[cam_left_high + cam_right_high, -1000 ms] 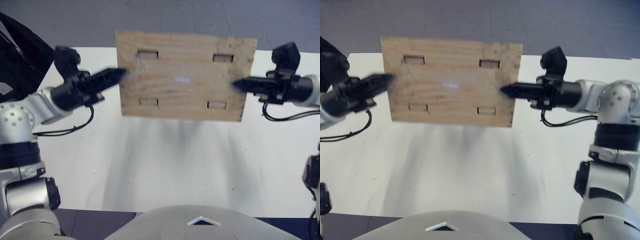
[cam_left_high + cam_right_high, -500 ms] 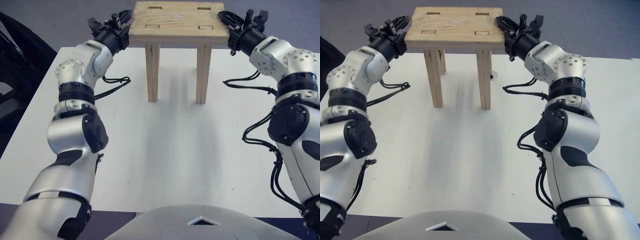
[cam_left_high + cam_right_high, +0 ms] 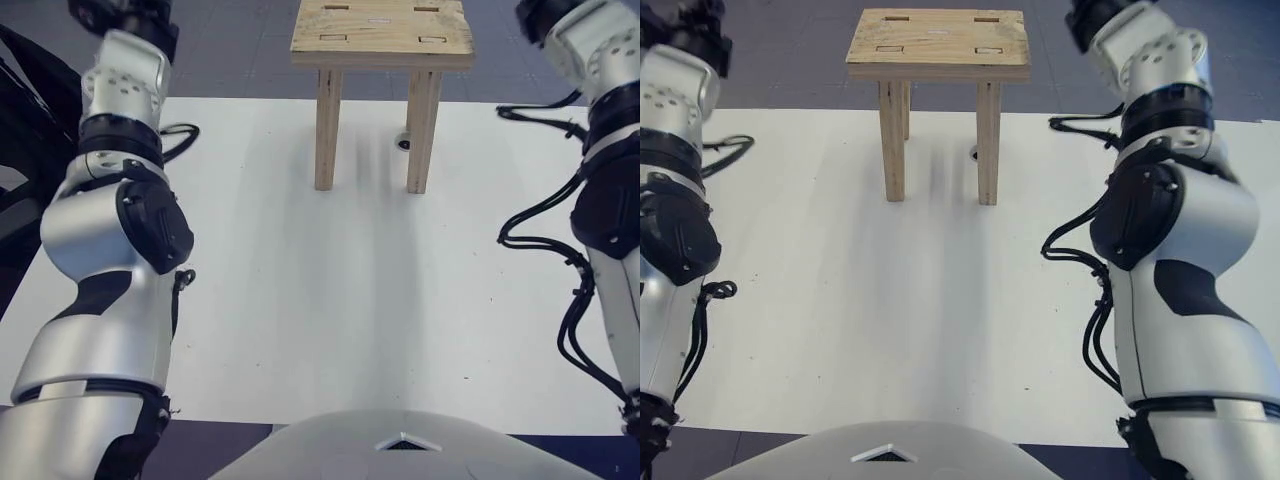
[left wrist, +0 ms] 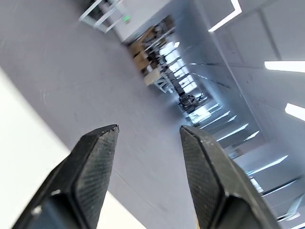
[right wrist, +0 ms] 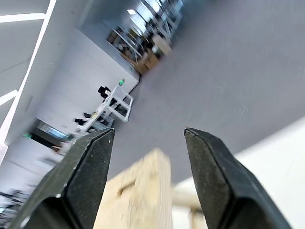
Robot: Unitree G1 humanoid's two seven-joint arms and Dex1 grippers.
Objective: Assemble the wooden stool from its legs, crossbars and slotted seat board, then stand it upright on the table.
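- Black two-fingered left gripper (image 4: pixel 148 129): held high at the table's far left. Fingers spread wide, nothing between them, aimed out over the grey floor of the room. Released.
- Flat white table (image 3: pixel 300 300): bare surface in front of the robot, carrying the work at its far edge.
- Pale wooden stool (image 3: pixel 380 90): stands upright on the table near the far edge, roughly centred between the two arms. Touched by neither claw.
- Rectangular slotted plywood seat board (image 3: pixel 381 32): on top and level, four slots showing. Two square front legs (image 3: pixel 327 130) are planted on the table. Crossbars cannot be made out from here.
- Small dark round item (image 3: pixel 403 143): on the table just beside the right front leg. Too small to identify.
- Black two-fingered right gripper (image 5: pixel 150 131): held high at the far right. Fingers spread, empty; a corner of the seat board sits near them but apart. Released.
- Step in hand (judgement): assembly and standing-up look complete; this reads as the let-go and clearing stage.
- Next move (judgement): bring both arms away wide of the seat edges so nothing nudges the stool, and check that it sits without rocking. The risk is a tip off the far edge.
- Writing: a small pale patch (image 3: pixel 378 20) at the seat centre, possibly a sticker, with no print legible. No other labels made out.
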